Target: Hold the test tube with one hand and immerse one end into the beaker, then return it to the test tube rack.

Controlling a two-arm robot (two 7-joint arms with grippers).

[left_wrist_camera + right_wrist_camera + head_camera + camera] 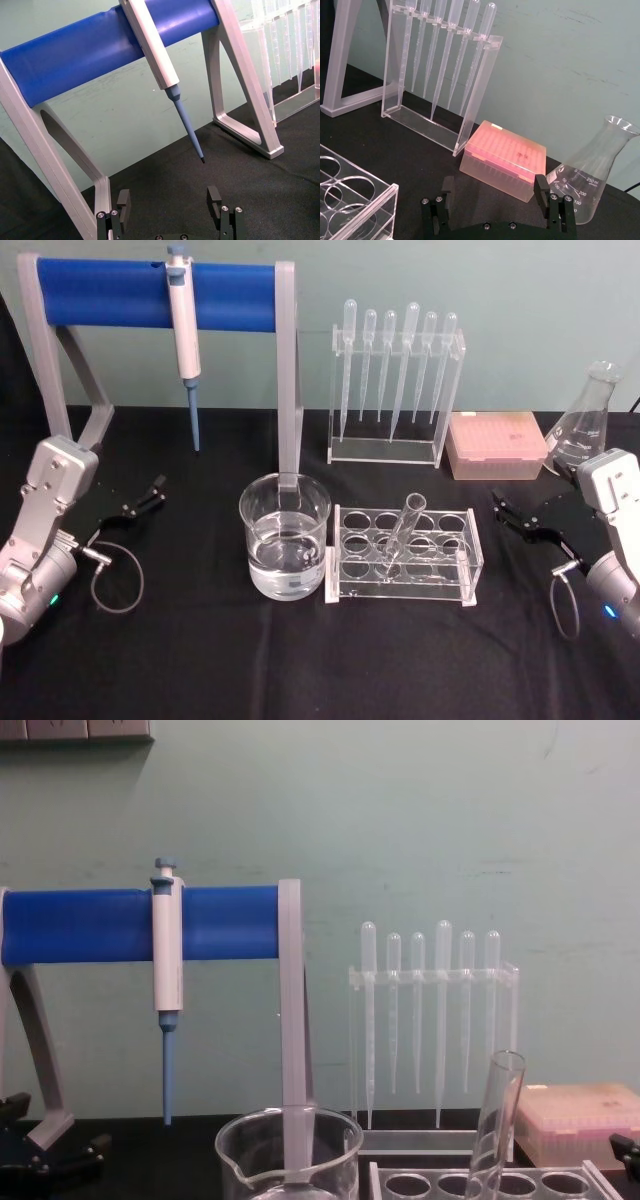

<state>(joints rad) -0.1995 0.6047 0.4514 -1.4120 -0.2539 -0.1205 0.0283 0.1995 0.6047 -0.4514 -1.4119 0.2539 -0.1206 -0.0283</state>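
Note:
The test tube (404, 528) leans in a clear acrylic rack (403, 556) at the table's middle; its open rim (505, 1065) shows in the chest view. Left of the rack stands the beaker (284, 535), about half full of water, also seen low in the chest view (288, 1152). My left gripper (140, 502) rests open at the table's left side, far from both. My right gripper (512, 512) rests open at the right, a little beyond the rack's right end. In the wrist views the left gripper (171, 197) and right gripper (495, 186) hold nothing.
A blue-barred stand (150, 295) with a hanging white pipette (184, 335) occupies the back left. A clear holder of several plastic pipettes (395, 375), a pink tip box (495, 445) and a conical flask (590, 420) line the back right.

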